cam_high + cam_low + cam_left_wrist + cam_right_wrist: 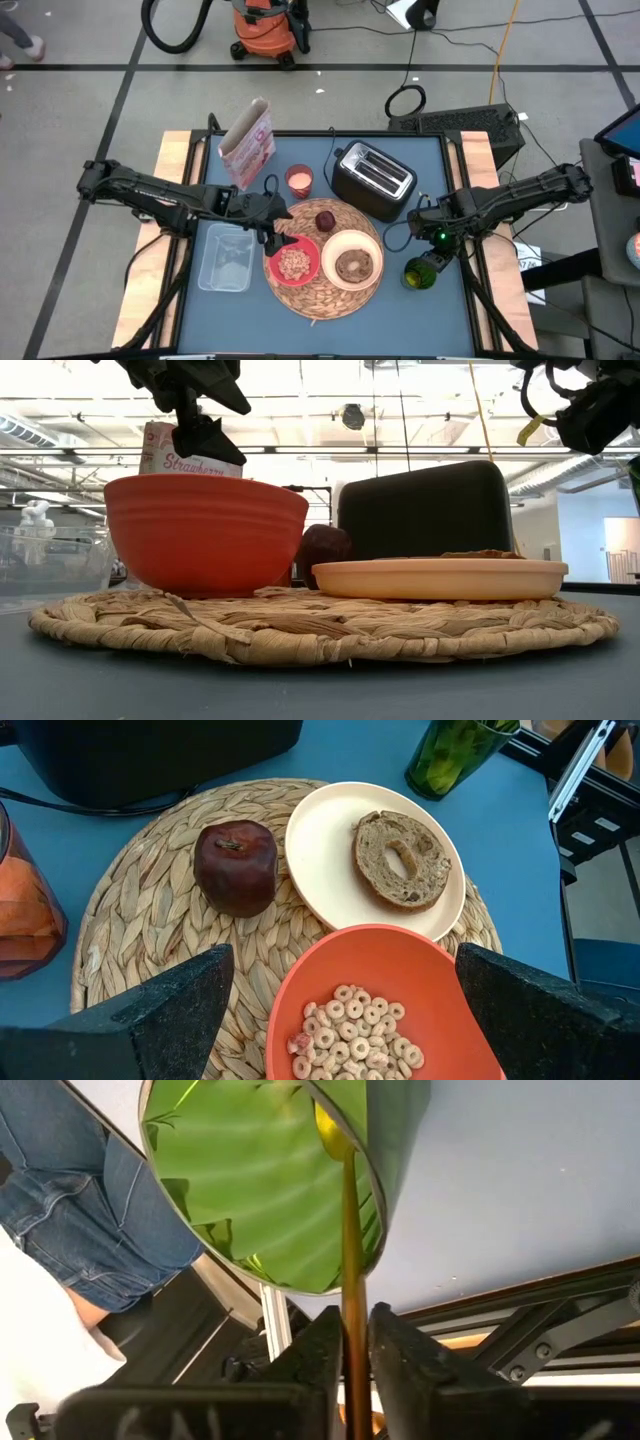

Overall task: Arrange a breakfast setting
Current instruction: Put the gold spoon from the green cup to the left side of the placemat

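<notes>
While the left gripper hangs open above the small red bowl, the right gripper pinches the slim gold spoon inside the green glass cup near the table's right edge.

Woven mats: one
Red bowls: one, on the mat
Cream plates: one, on the mat
Dark red fruits: one
Toasts: one
Gold spoons: one
Toasters: one

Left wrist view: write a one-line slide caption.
Open left end effector over a bowl of cereal, beside an apple and a plate with toast.
</notes>
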`<state>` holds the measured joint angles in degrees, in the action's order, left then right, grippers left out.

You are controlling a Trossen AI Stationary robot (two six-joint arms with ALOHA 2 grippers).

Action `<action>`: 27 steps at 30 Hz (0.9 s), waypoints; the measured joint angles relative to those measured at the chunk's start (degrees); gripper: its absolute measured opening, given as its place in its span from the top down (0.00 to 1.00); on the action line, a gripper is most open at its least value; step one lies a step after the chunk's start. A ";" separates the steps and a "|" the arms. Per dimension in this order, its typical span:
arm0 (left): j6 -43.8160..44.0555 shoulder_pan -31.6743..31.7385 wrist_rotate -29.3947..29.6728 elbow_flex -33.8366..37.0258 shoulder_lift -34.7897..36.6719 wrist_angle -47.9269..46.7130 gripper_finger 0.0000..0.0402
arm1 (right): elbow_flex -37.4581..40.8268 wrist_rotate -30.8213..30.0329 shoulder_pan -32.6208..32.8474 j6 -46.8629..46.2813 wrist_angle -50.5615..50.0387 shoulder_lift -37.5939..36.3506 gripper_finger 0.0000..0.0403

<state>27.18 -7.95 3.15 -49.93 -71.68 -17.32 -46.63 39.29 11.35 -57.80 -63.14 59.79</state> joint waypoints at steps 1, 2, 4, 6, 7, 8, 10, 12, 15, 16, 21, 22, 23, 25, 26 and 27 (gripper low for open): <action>0.00 0.00 -0.02 0.00 0.00 0.00 0.04 | 0.00 0.02 0.02 -0.01 0.01 0.00 0.89; 0.00 -0.01 -0.02 0.00 0.00 0.00 0.04 | 0.00 0.02 0.01 -0.01 0.00 0.00 0.90; 0.00 -0.02 -0.02 0.00 0.00 0.00 0.04 | 0.00 0.04 0.01 -0.02 0.00 0.00 0.93; 0.00 -0.02 -0.01 0.00 0.00 0.00 0.04 | 0.00 0.07 0.00 -0.02 -0.01 0.00 0.95; 0.00 -0.01 0.00 0.00 0.00 0.00 0.04 | 0.00 0.07 0.01 -0.02 0.00 0.00 0.95; 0.00 -0.01 0.00 0.00 0.00 0.00 0.04 | 0.00 0.07 0.00 -0.02 -0.02 0.00 0.95; 0.00 -0.02 -0.01 0.00 0.00 0.00 0.04 | 0.00 0.07 0.00 -0.02 -0.02 0.00 0.95; 0.00 -0.02 -0.01 0.00 0.00 0.00 0.04 | 0.00 0.04 0.02 -0.02 0.00 0.00 0.93; 0.00 -0.02 -0.01 0.00 0.00 0.00 0.04 | 0.00 0.11 0.00 -0.04 -0.01 0.00 0.93; 0.00 -0.02 0.00 0.00 0.00 0.00 0.04 | 0.00 0.37 0.00 -0.04 -0.01 0.00 0.93; 0.00 -0.02 -0.02 0.00 0.00 0.00 0.04 | 0.02 2.91 0.02 -0.04 0.40 0.00 0.96; 0.00 -0.02 0.00 0.00 0.00 0.00 0.04 | 0.02 2.93 0.02 -0.04 0.42 0.00 0.96; 0.00 -0.01 0.00 0.00 0.00 0.00 0.04 | 0.02 2.92 0.02 -0.04 0.40 0.00 0.96; 0.00 -0.02 -0.01 0.00 0.00 0.00 0.04 | 0.02 2.93 0.00 -0.04 0.40 0.00 0.95; 0.01 -0.01 0.00 0.00 0.00 0.00 0.04 | 0.02 2.91 0.00 -0.04 0.40 0.00 0.95; 0.00 0.00 0.00 0.00 0.00 0.00 0.04 | 0.02 2.91 0.02 -0.04 0.40 0.00 0.95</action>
<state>27.18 -7.95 3.15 -49.93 -71.68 -17.32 -46.61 42.19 11.38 -57.84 -62.74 59.79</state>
